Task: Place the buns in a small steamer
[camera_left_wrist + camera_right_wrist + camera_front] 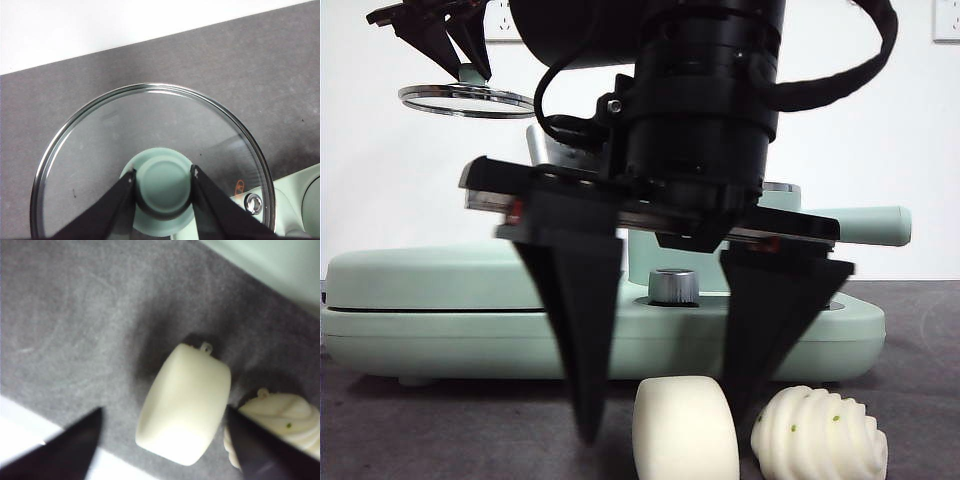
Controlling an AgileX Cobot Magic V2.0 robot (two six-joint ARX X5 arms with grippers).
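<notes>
Ideally the right pincer drops straight and squeezes gently, so the soft smooth bun is not dented or nudged into the swirled bun just beside it. Its jaws are spread, straddling that bun on the bench. Meanwhile the left pincer grips the glass lid by its knob, aloft.

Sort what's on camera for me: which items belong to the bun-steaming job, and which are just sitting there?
Part of the job:
- smooth bun, between the open right gripper jaws
- ridged bun beside it
- glass lid, held up by its knob in the left gripper
- small steamer, partly hidden behind the arm
- flat mint-green base under the steamer

Just lying about:
- nothing on the bench
</notes>
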